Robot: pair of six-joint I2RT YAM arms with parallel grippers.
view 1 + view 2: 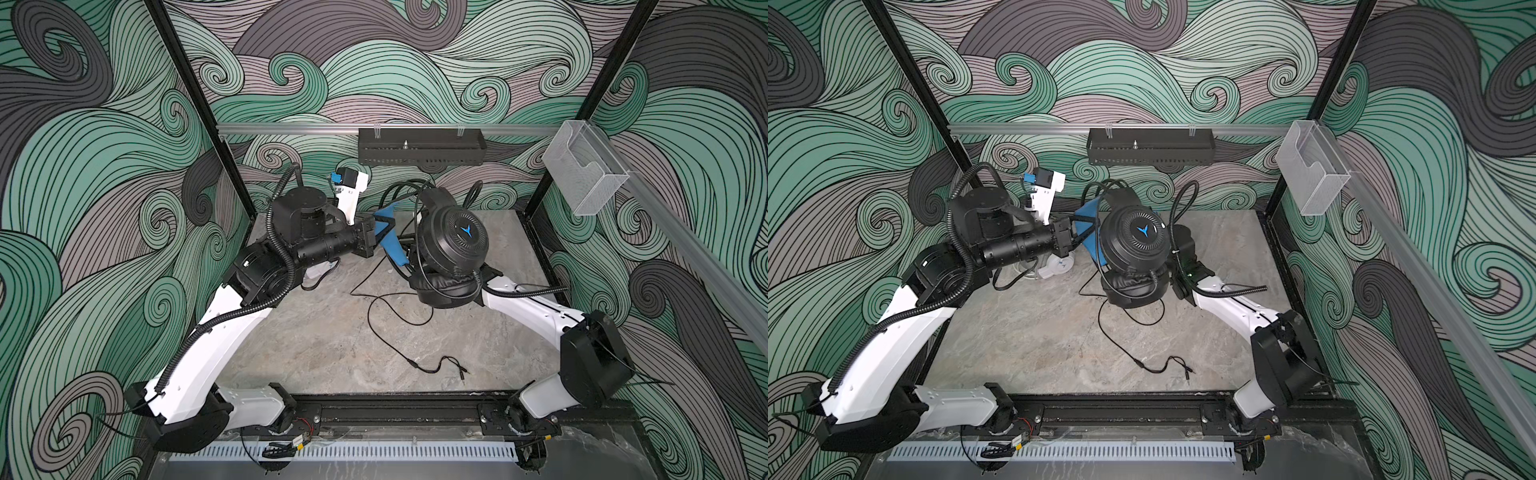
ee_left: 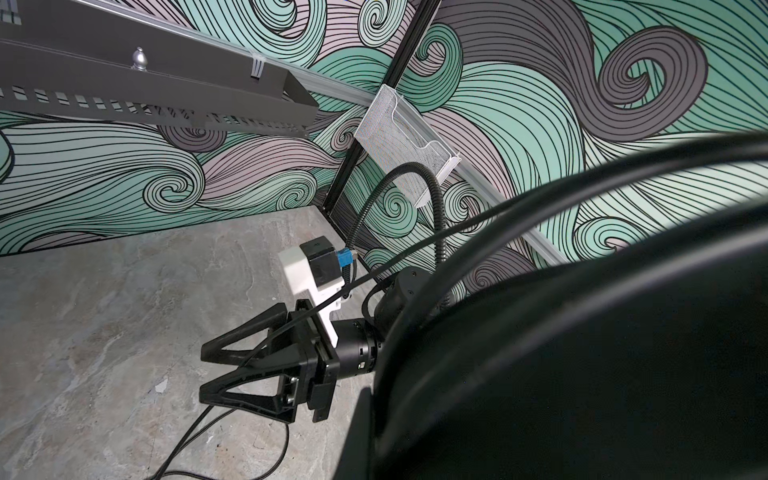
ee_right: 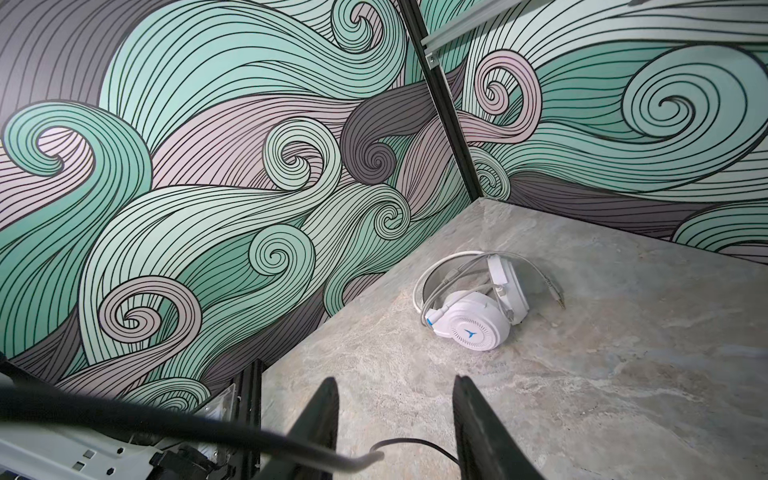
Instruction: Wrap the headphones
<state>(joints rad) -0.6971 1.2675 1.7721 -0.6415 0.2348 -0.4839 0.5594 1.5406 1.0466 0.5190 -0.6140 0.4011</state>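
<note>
In both top views left gripper (image 1: 394, 235) is clamped on the black headset (image 1: 453, 241), held up mid-frame, cable (image 1: 411, 364) trailing on the table (image 1: 316, 345). Left wrist view: right gripper (image 2: 203, 374) half open, empty, cable crossing it. Right wrist view: white headset (image 3: 469, 316) centre-right, looks bundled. Mid-wrap; next pinch that cable, loop it round

text: none readable | sign: blue Y-shaped emblem on black headset (image 1: 452, 243) and white headset (image 3: 469, 326)
</note>
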